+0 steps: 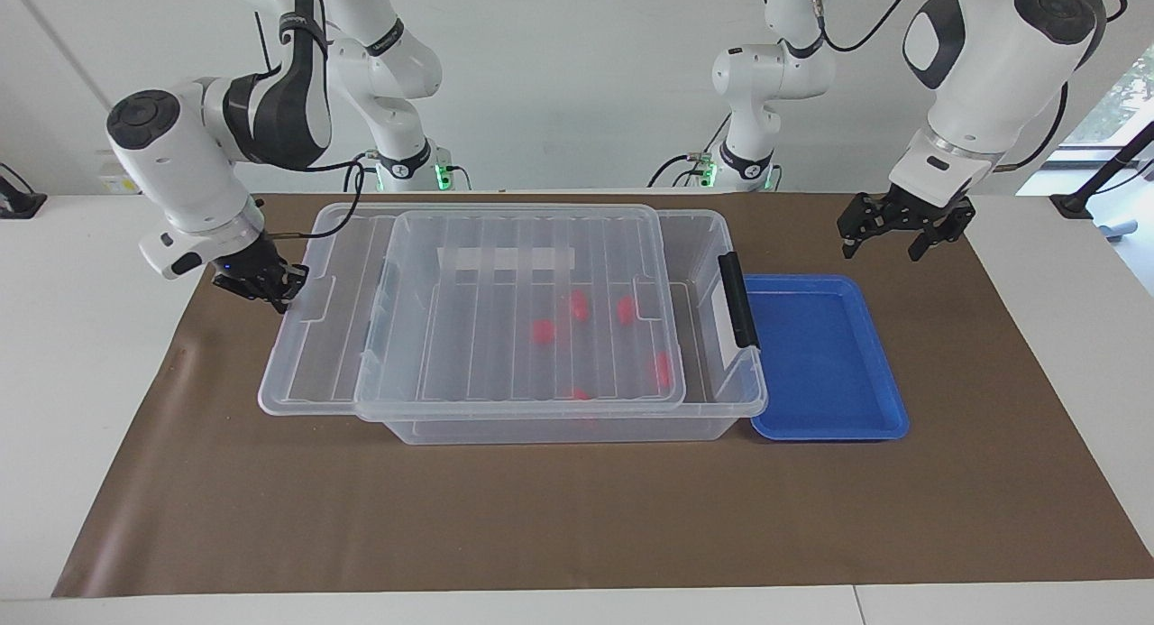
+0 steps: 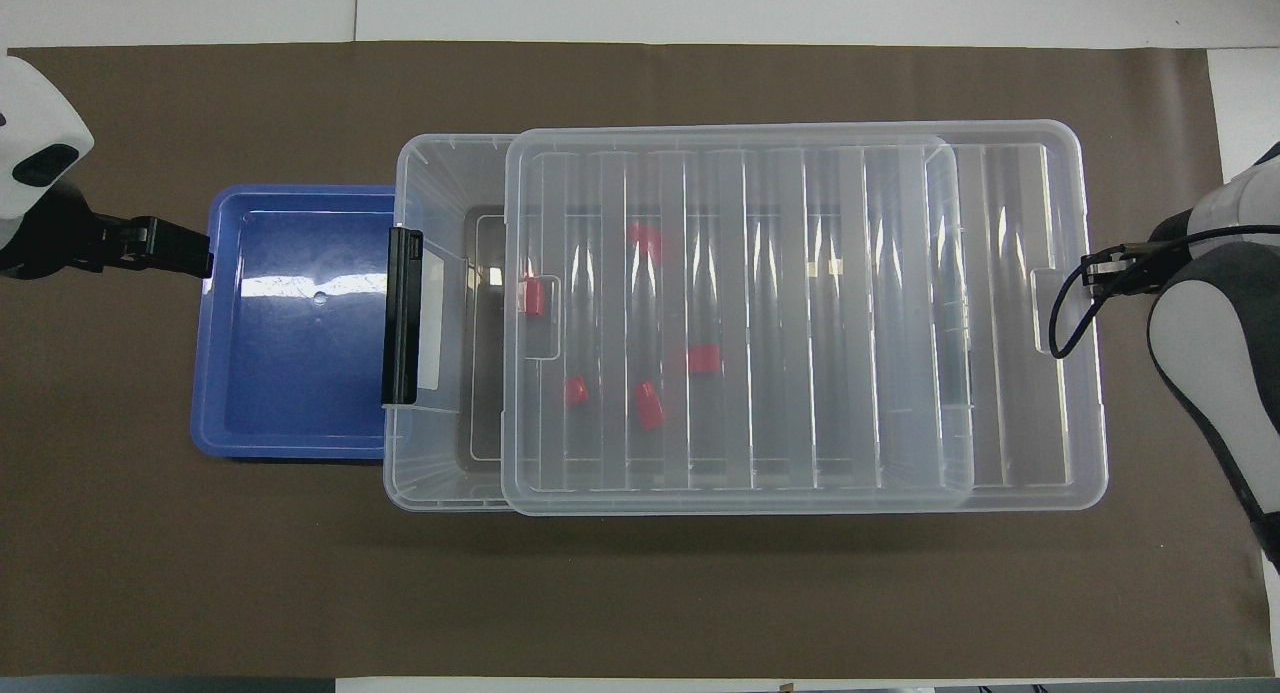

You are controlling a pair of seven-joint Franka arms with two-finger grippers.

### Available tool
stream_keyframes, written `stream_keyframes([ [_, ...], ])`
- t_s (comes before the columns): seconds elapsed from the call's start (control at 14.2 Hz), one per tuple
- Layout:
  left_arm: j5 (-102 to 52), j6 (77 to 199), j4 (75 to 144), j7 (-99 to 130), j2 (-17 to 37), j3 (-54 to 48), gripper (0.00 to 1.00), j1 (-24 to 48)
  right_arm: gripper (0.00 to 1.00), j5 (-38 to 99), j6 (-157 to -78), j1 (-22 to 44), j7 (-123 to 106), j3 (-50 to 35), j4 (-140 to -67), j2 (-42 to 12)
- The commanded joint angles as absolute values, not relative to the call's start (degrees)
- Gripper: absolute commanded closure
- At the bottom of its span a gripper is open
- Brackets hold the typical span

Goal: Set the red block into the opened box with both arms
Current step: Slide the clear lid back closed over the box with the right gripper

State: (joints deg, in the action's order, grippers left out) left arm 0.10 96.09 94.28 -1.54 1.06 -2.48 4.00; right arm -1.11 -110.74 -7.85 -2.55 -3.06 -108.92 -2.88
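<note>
White wall (image 1: 577, 84), white table (image 1: 1064, 354) under brown mat (image 1: 577, 517) — window (image 1: 1131, 93) at one edge.

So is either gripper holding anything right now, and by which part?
Left gripper is open over the mat, holding nothing. Right gripper is shut at the lid's end edge, apparently pushing; no grip visible.

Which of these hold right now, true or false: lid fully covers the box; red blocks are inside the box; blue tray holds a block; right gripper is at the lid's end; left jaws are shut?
1. The lid fully covers the box. False: a strip by the black latch is uncovered, and the lid overhangs toward the right arm's end.
2. Red blocks lie inside the box. True.
3. The blue tray holds a block. False: nothing shows in it.
4. The right gripper is at the lid's overhanging end. True.
5. The left gripper has shut jaws. False: they are open, above the mat near the tray.
</note>
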Motion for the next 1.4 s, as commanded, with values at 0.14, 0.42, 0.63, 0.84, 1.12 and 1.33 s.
stream_keyframes([
  [0.14, -0.79, 95.54, 94.57, -2.37, 0.70, -2.64, 0.00, 3.25, 1.00, -0.62, -111.71, -8.44, 2.63, -5.88, -110.30, -2.02],
  [0.42, -0.79, 95.71, 94.40, -2.46, 0.79, -2.64, 0.00, 3.25, 1.00, -0.62, -111.53, -8.44, 6.23, -8.26, -110.30, -2.02],
  [0.63, -0.62, 95.10, 94.31, -2.37, -0.61, -2.72, 0.00, 3.25, 1.00, -0.62, -111.36, -8.44, 7.64, -8.96, -110.21, -1.93],
  [0.84, -0.35, 93.79, 93.26, -2.37, -0.79, -2.64, 0.00, 3.16, 1.00, -0.62, -111.27, -8.44, 10.27, -10.45, -110.21, -2.02],
  [1.12, -0.35, 91.67, 92.29, -2.37, -0.79, -2.64, 0.00, 3.08, 1.00, -0.62, -111.27, -8.35, 11.07, -11.16, -110.21, -2.02],
  [1.33, -0.26, 91.23, 92.29, -2.46, -0.88, -2.02, 0.00, 3.08, 1.00, -0.61, -111.27, -8.44, 11.95, -11.86, -110.21, -2.02],
])
